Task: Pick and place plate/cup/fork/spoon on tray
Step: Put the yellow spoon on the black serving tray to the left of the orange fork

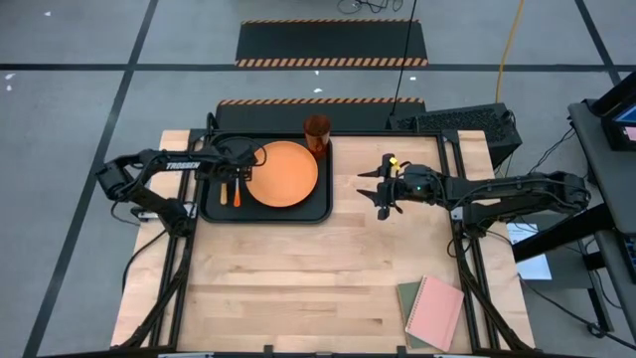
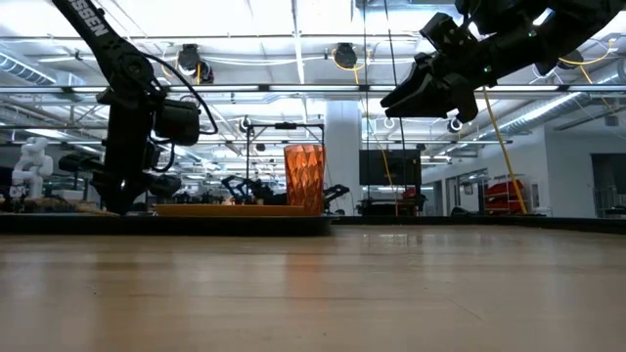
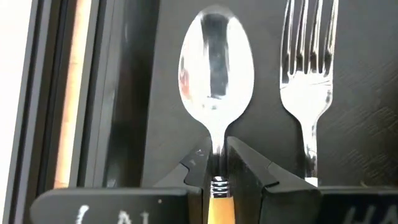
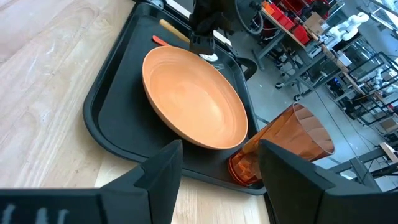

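Left fingers pinch spoon beside fork, near tray rim.

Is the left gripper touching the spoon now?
Touching. In the left wrist view the left gripper has its fingers closed on the spoon at the neck, where the handle begins, with no gap showing.

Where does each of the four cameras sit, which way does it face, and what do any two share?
High view: overhead, straight down; both arms, tray, plate.
Low view: table height, level toward the room; cup, right tool raised and open.
Left wrist view: behind the left tool, shut on the spoon beside the fork.
Right wrist view: looks past its open fingers at the tray.
Shared: high and right wrist views both show plate and cup.
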Robot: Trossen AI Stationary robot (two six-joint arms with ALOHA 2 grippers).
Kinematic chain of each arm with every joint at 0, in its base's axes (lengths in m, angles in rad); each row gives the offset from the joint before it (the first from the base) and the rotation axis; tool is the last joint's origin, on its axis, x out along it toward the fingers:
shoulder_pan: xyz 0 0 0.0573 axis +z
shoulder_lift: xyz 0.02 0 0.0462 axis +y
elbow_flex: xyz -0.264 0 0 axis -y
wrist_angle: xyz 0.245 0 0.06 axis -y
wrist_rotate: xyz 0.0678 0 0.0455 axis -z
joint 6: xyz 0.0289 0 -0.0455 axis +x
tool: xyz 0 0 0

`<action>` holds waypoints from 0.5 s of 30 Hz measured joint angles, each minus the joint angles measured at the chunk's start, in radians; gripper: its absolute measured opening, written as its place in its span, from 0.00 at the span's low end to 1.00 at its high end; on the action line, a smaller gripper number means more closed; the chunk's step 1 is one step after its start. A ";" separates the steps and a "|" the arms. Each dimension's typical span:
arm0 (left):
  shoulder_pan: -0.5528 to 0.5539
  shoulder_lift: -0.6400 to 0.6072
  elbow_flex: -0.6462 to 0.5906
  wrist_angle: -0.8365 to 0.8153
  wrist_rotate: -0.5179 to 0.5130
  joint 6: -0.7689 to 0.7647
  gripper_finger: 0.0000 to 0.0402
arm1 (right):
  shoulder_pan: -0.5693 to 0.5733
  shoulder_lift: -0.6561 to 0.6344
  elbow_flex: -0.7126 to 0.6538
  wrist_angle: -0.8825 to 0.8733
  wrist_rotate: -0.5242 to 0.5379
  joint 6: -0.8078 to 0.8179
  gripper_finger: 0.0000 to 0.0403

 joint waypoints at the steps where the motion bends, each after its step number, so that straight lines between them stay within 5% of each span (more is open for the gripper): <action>1: 0.000 0.004 0.000 0.007 0.000 0.003 0.13 | 0.000 0.000 0.000 0.000 0.000 0.000 0.50; 15: 0.001 0.009 0.000 0.015 -0.013 0.033 0.13 | 0.000 0.000 0.000 -0.005 0.000 0.000 0.50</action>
